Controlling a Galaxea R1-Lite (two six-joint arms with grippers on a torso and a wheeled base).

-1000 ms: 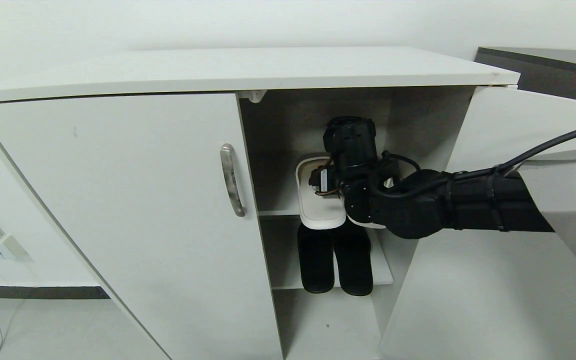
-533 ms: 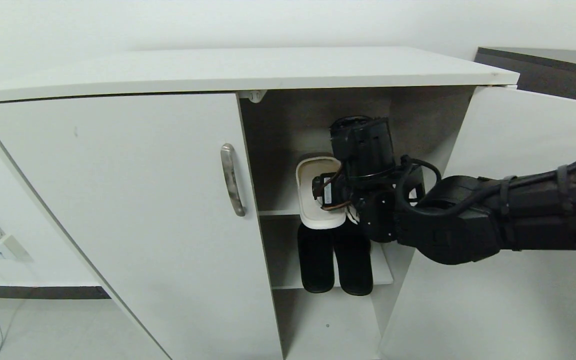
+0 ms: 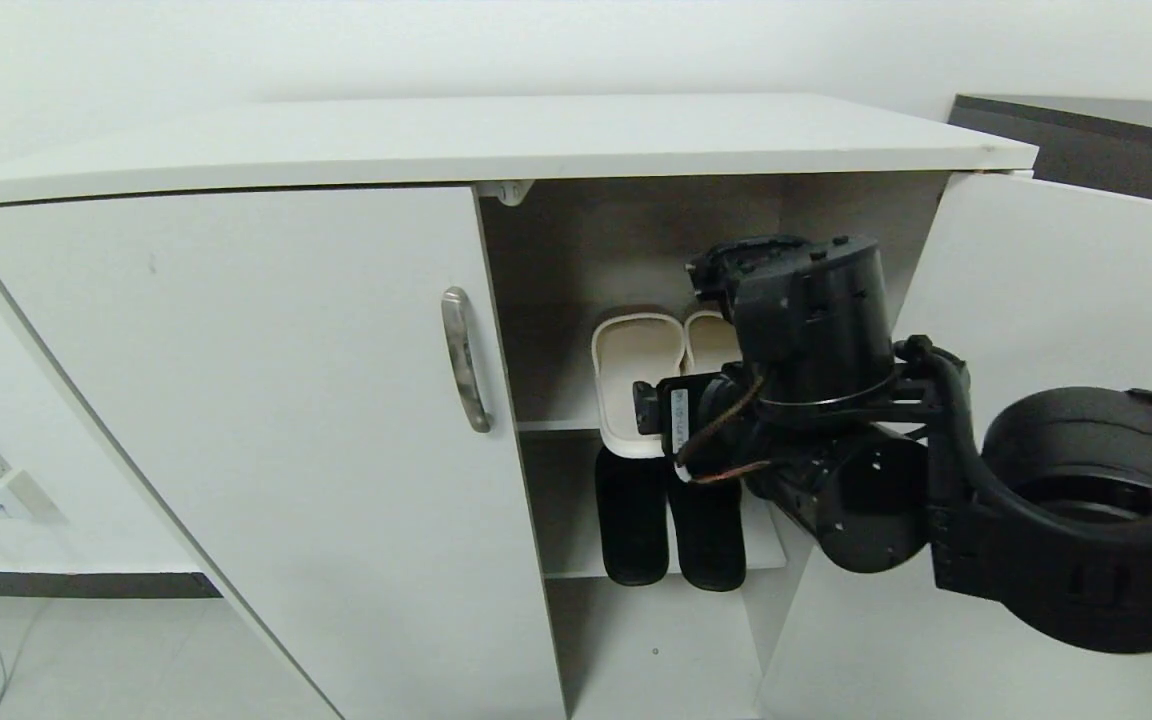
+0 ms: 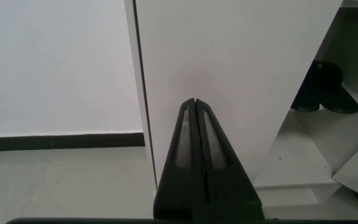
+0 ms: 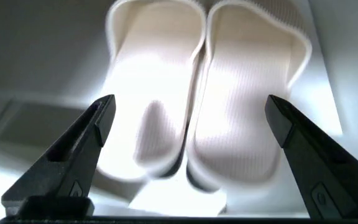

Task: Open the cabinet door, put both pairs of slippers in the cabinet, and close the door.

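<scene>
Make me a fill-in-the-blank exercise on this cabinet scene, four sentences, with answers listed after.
1. The white slippers lie on the shelf directly ___ the black slippers.
2. The right gripper, facing the white slippers, is ___ and holds nothing.
3. The left gripper is ___.
4. The cabinet's ___ door stands open.

Missing words: above; open; shut; right
</scene>
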